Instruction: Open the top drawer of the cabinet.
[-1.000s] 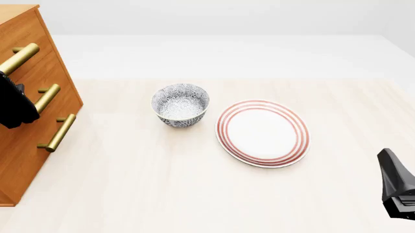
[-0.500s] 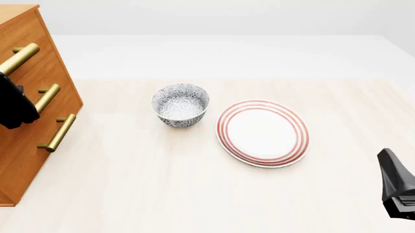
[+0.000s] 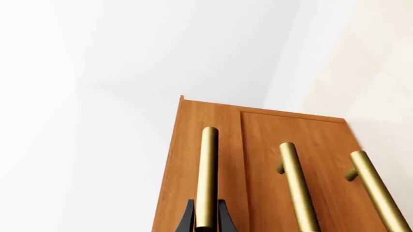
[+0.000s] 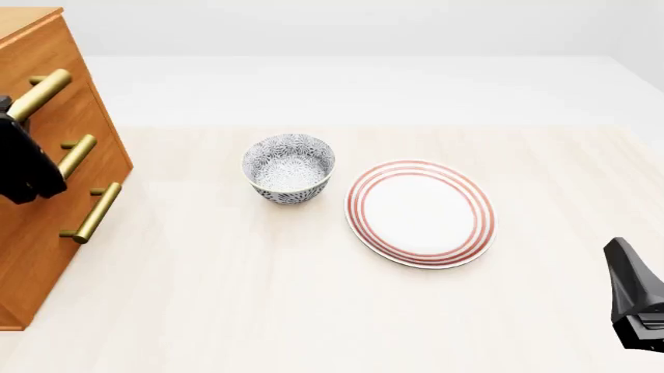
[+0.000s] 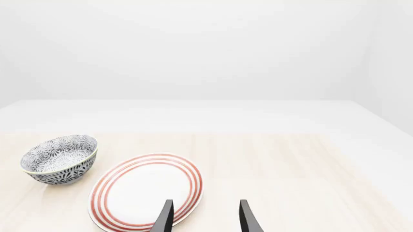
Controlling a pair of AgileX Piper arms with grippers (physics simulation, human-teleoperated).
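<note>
1. Since the earlier frame, the top drawer (image 4: 42, 116) handle (image 4: 40, 95) has shifted slightly outward from the cabinet (image 4: 31, 233), at the table's left edge.
2. Only the left wrist view shows the left gripper (image 3: 206, 220) clamped on that handle.
3. Only the right wrist view shows the right gripper (image 5: 206, 217) standing open above bare table, right of the plate (image 5: 145, 191).

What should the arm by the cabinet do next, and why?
Probably pull straight back from the cabinet. In the left wrist view the left end effector has a finger on each side of the top drawer's brass handle, seemingly shut on it, and the top drawer looks barely out, if at all. The right end effector hangs open over bare table, right of the plate.
</note>
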